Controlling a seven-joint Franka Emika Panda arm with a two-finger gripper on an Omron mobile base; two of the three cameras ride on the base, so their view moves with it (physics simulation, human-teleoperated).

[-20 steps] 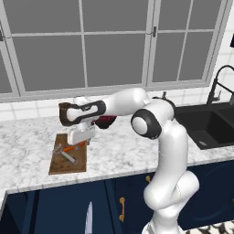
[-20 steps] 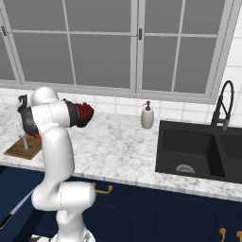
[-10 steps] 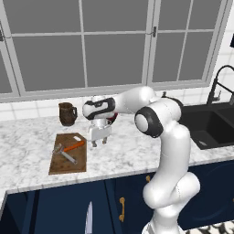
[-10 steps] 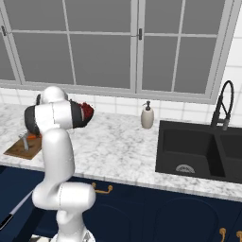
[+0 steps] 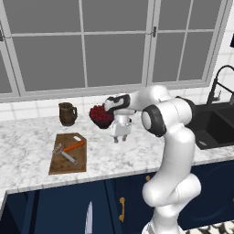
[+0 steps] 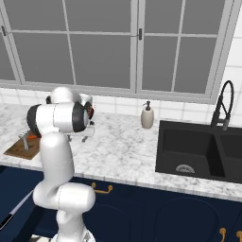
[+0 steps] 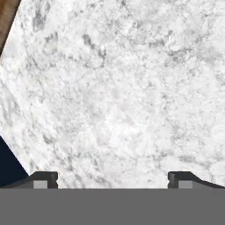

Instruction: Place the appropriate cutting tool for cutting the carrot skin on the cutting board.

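The brown cutting board [image 5: 55, 167] lies on the marble counter left of the arm. On it rest the orange carrot [image 5: 74, 146] and the grey metal cutting tool [image 5: 64, 154], a Y-shaped peeler, side by side. From the right base view the board [image 6: 16, 150] sits at the far left with the peeler [image 6: 24, 142] on it. My gripper [image 5: 119, 139] hangs fingers down over bare counter, right of the board and apart from it. It is open and empty. In the hand view the gripper [image 7: 112, 180] has its fingertips [image 7: 44, 179] spread wide over marble, and the board's corner [image 7: 6, 19] is at top left.
A brown mug [image 5: 67, 113] and a bowl of red fruit [image 5: 100, 114] stand by the back wall. A black-handled knife [image 5: 89, 219] is low down in front of the blue cabinets. To the right are a soap dispenser [image 6: 147, 116], a black sink [image 6: 198, 151] and its faucet [image 6: 224, 104].
The arm has swung right, from above the cutting board to the bare counter beside it. The gripper stayed open. The peeler and carrot remain on the board.
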